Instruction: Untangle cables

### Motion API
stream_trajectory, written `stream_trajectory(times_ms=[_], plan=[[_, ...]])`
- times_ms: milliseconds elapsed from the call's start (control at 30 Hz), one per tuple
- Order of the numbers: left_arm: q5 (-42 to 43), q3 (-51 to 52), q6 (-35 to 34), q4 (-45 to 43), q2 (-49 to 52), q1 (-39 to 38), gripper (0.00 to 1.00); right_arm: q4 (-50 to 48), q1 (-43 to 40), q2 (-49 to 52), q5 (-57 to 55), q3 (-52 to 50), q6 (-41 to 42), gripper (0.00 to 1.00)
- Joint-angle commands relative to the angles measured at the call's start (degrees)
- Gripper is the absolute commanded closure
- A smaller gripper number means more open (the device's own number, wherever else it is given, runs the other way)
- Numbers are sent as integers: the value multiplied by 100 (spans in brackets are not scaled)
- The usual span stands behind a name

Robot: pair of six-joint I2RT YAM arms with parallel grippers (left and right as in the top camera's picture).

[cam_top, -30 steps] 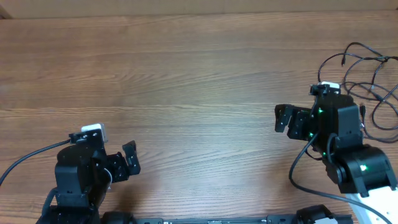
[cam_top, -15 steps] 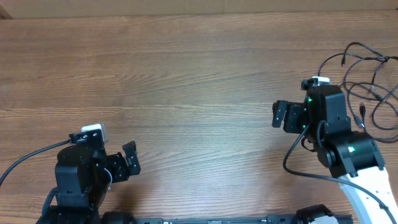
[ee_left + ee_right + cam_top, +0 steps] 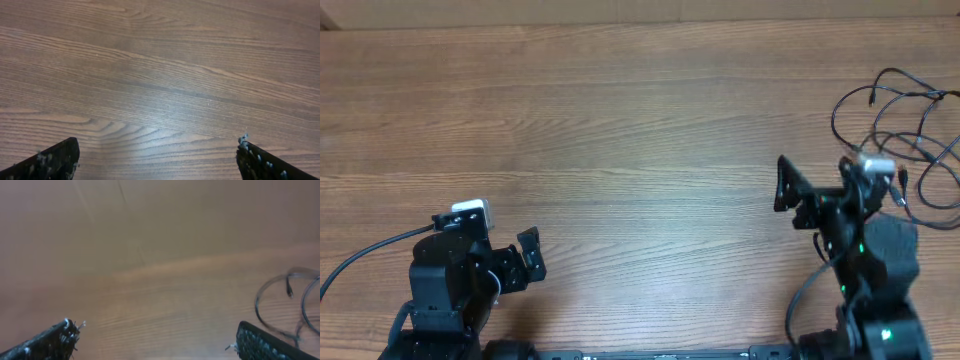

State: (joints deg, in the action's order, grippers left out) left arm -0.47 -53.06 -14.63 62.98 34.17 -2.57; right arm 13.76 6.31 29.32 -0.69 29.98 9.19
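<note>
Down near the left corner of the table's [image 3: 620,120] near edge, the left gripper [image 3: 528,258] has its fingers spread wide. Nothing is between them, and its own camera looks at brown wood. Over on the right side, the right gripper [image 3: 792,196] is spread wide too and holds nothing. The cables [image 3: 905,130] lie in a loopy black heap by the right edge, near the far corner. They are close to the right arm but apart from its fingers.
</note>
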Motion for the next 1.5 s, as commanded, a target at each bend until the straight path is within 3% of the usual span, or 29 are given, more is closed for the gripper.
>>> stream_trajectory(times_ms=[0,333,633,867,1100,1467], plan=[[26,31,-39,0,4,35,0,-442,-87,-741,249,-671,-28,0],[26,31,-39,0,4,35,0,-1519,-92,-2363,225,-1991,-31,0],[26,31,-39,0,4,35,0,-2817,-98,-2920,-129,-2968,-31,0],[26,31,-39,0,4,35,0,-2277,-212,-2918,-164,-2953,-463,0],[26,31,-39,0,4,35,0,-879,-280,-2918,400,-2953,-522,0],[26,31,-39,0,4,35,0,-911,-280,-2916,380,-2953,-474,0]])
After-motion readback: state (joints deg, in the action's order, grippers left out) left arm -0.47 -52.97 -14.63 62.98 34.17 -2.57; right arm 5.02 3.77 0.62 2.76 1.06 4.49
